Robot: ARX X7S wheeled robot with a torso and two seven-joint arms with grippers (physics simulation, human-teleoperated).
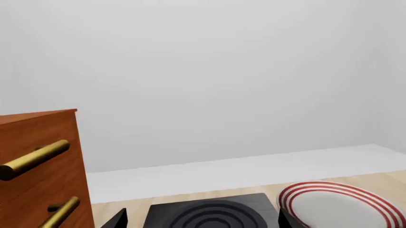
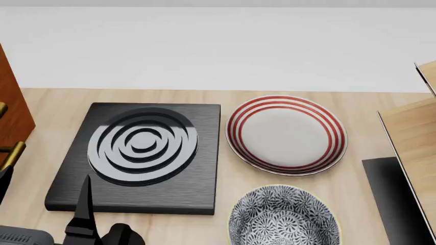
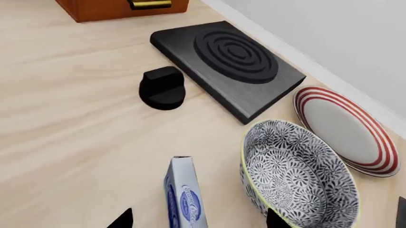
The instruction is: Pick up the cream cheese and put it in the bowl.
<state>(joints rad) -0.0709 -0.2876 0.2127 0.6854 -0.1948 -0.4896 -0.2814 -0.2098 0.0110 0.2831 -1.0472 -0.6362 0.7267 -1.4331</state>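
Cream cheese is seen standing on edge on the tabletop, just beside the bowl. Right gripper is spread open astride it, presumably for grasping.

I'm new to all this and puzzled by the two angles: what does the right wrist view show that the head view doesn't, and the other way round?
Only the right wrist view shows the cream cheese, standing on edge on the wooden counter beside the bowl, plus a black knob. Only the head view shows a pale wooden structure at the far right and part of a robot arm. Both show the bowl, the red-ringed plate, the black burner plate and the brown cabinet.
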